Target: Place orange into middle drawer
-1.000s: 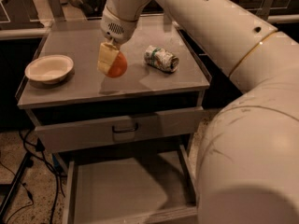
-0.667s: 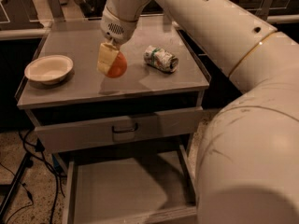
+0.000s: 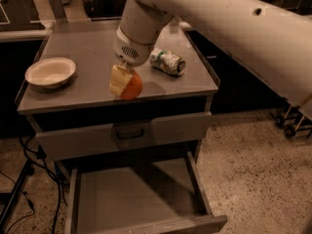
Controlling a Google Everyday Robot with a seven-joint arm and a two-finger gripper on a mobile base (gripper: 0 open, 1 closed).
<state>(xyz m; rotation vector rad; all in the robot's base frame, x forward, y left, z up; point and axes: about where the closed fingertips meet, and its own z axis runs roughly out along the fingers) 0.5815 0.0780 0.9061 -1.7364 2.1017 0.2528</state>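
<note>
My gripper point(image 3: 124, 84) hangs from the white arm over the front edge of the cabinet top and is shut on the orange point(image 3: 131, 86). The orange is round and bright, held between the pale fingers point(image 3: 117, 81), just above the countertop's front rim. Below, the middle drawer point(image 3: 126, 199) is pulled out, a broad grey tray with a bare flat floor and low side walls. The orange is above and behind the open drawer, not over its floor.
A white bowl point(image 3: 50, 72) sits on the cabinet top at the left. A green-and-white can point(image 3: 167, 61) lies on its side at the right. A shut drawer front with a black loop handle point(image 3: 127, 131) is above the open drawer. Cables point(image 3: 29, 179) hang at the left.
The gripper has carried the orange forward to the cabinet top's front edge. The arm has also shifted, and no longer blocks the lower right.
</note>
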